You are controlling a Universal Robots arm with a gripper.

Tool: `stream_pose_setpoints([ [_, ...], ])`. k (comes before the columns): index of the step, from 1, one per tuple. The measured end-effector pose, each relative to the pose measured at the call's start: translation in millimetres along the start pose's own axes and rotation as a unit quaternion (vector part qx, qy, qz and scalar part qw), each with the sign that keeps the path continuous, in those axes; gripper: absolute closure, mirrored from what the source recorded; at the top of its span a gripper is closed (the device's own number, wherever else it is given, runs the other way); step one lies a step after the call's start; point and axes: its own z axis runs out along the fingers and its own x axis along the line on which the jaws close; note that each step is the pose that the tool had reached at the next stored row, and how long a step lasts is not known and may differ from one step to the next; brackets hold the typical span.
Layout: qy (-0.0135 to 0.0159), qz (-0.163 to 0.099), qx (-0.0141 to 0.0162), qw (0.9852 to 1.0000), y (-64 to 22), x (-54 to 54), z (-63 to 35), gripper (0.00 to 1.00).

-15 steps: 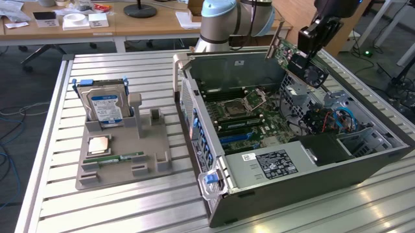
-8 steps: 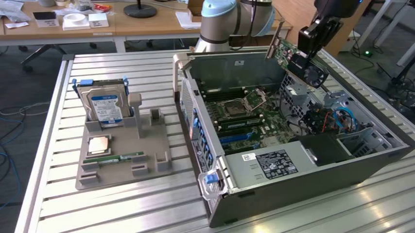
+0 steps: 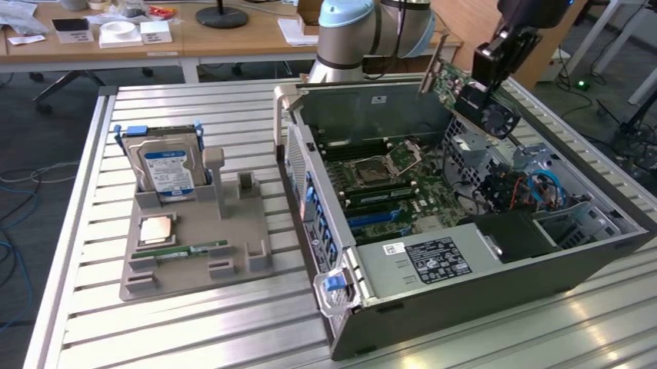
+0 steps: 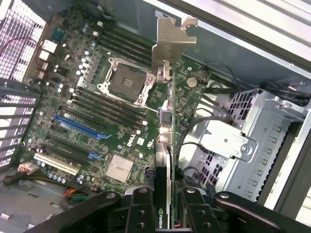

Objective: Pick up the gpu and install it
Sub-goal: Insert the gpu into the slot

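My gripper (image 3: 491, 65) is shut on the gpu (image 3: 470, 96), a dark card with a round fan and a silvery bracket (image 3: 432, 71). It hangs on edge, tilted, above the far right part of the open computer case (image 3: 462, 300). In the wrist view the gpu (image 4: 164, 145) appears edge-on between my black fingers (image 4: 141, 208), its bracket (image 4: 171, 43) pointing away from the camera. My gripper (image 4: 165, 216) holds it over the motherboard (image 4: 97, 107), well above the blue slot (image 4: 77, 126).
A grey fixture tray (image 3: 205, 265) at the exterior view's left holds a hard drive (image 3: 168, 169), a CPU (image 3: 156, 229) and a memory stick (image 3: 180, 250). Inside the case are a power supply (image 3: 431, 257), cables and a metal drive cage (image 4: 252, 141). The arm's base (image 3: 359, 31) stands behind the case.
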Motion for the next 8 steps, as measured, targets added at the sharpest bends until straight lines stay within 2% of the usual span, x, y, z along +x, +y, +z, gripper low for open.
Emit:
stream_pose_setpoints([
  [4, 0.0012, -0.026, -0.0006, 0.9996, 0.0, 0.0, 0.0, 0.74],
  [8, 0.0024, -0.053, -0.0011, 0.9986, 0.0, 0.0, 0.0, 0.74],
])
